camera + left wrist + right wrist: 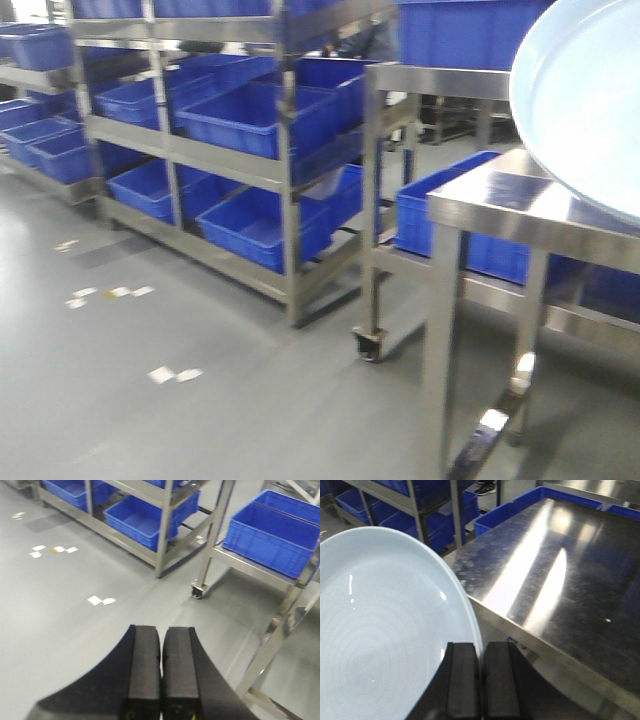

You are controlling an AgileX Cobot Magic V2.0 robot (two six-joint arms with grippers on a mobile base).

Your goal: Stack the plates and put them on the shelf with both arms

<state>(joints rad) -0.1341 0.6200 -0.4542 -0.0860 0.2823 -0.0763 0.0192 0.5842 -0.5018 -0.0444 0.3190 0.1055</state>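
Only one round glossy pale bluish-white plate (385,630) in sight. Its rim is pinched between the right gripper (481,680) jaws, and the dish spreads left of them. Left gripper (161,675) jaws are clenched together, nothing between.

Steel table (560,580) with reflective top; the plate (385,630) seems held beside its edge.

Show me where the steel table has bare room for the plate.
The steel tabletop in the right wrist view shows bare, from its near edge beside the plate, held in the right pincer, back to the blue crates beyond it. The rack is crowded: blue bins fill its shelves.
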